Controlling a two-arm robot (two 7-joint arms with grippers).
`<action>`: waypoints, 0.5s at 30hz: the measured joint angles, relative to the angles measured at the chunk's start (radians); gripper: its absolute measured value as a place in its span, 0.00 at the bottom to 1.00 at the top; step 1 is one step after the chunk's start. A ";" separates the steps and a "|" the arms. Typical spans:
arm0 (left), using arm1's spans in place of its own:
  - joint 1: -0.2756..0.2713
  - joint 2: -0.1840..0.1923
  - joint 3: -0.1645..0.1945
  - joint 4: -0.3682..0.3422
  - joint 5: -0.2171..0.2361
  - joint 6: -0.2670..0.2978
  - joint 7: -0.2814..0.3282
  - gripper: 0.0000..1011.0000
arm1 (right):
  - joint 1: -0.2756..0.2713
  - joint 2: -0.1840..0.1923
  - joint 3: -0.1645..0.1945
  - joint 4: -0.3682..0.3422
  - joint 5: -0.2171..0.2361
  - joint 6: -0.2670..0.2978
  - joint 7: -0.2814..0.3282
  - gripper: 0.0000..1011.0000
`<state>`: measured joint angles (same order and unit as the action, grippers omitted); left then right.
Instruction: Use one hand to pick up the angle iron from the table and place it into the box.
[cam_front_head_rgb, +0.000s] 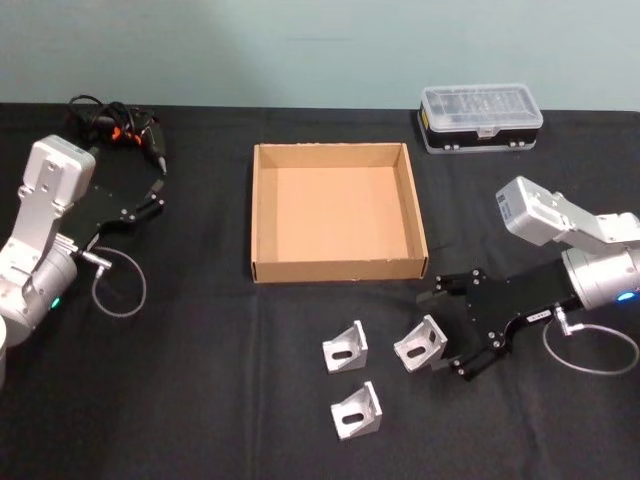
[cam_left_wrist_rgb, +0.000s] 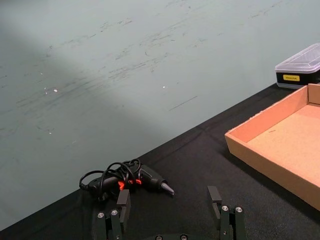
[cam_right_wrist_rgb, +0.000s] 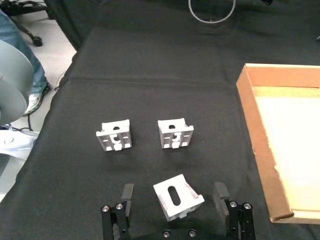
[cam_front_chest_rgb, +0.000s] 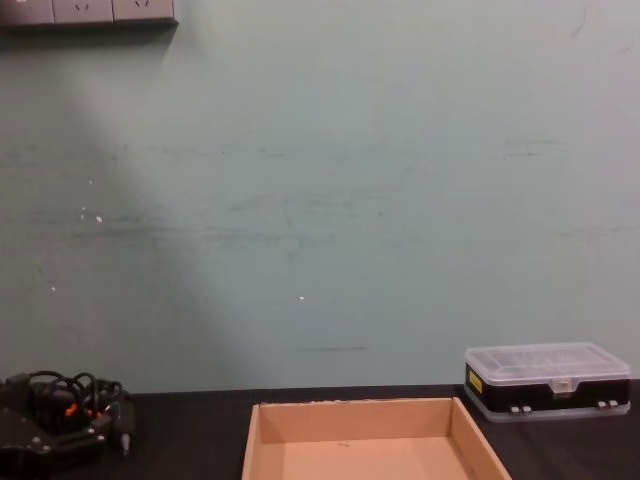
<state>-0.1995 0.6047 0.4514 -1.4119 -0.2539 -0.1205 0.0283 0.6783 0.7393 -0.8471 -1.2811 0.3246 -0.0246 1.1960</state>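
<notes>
Right gripper (cam_front_head_rgb: 447, 335) spread wide, straddling nearest angle iron (cam_front_head_rgb: 420, 343) of 3, sitting skewed on table (cam_front_head_rgb: 200, 400) just in front of box (cam_front_head_rgb: 338, 270), right-corner end. Left gripper (cam_front_head_rgb: 150, 197) also spread, parked way left of box. Right arm's grab imo.

The box (cam_front_head_rgb: 338, 215) is made of plain tan cardboard, matt throughout, with paler raw edges along its low walls. The table (cam_front_head_rgb: 200, 420) beneath it is covered in black matt cloth, faintly creased. In front of the box, an angle iron (cam_front_head_rgb: 421, 343), a second angle iron (cam_front_head_rgb: 345, 347) and a third angle iron (cam_front_head_rgb: 357, 410) are finished in dull pale-grey metal. Beyond the box's right corner, a case (cam_front_head_rgb: 481, 117) is formed of black plastic under a clear glossy lid.
</notes>
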 joint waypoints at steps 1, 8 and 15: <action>0.000 0.000 0.000 0.000 0.000 0.000 0.000 0.99 | 0.001 -0.001 -0.002 0.001 0.000 0.000 0.000 0.99; 0.000 0.000 0.000 0.000 0.000 0.000 0.000 0.99 | 0.009 -0.004 -0.024 0.008 0.003 -0.001 0.003 0.99; 0.000 0.000 0.000 0.000 0.000 0.000 0.000 0.99 | 0.014 -0.002 -0.043 0.013 0.002 0.002 0.003 0.99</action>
<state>-0.1995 0.6047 0.4514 -1.4120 -0.2538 -0.1205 0.0283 0.6925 0.7371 -0.8898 -1.2679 0.3269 -0.0230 1.1991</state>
